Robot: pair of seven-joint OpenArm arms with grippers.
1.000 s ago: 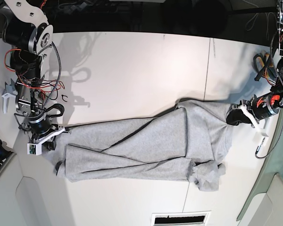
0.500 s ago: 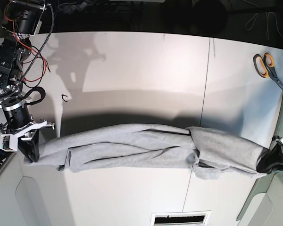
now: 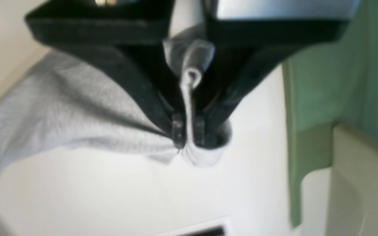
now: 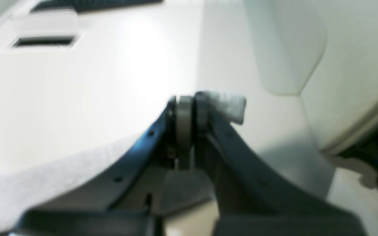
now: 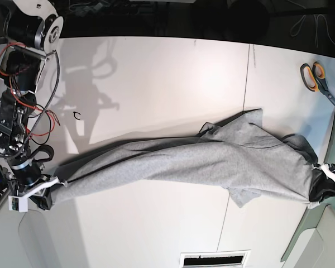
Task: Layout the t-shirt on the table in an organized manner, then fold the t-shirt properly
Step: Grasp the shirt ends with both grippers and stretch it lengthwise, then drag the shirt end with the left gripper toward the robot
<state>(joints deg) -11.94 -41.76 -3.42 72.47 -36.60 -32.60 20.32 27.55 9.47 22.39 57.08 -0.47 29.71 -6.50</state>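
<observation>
T-shirt stretched in a long band across the near half of the table, strung between the two grippers. Cloth bunched and twisted lengthwise; a loose flap rises toward the table's seam line, a small corner hangs on the near side.

Left gripper: jaws closed on a pinched fold of grey fabric, at the shirt's end beside the grey-green panel. Wrist view blurred.

Right gripper: jaws closed on a thin edge of shirt, a tuft poking past the tips. This end sits at the table's opposite edge.

Scissors with orange handles lie far of the shirt, well apart from it.
</observation>
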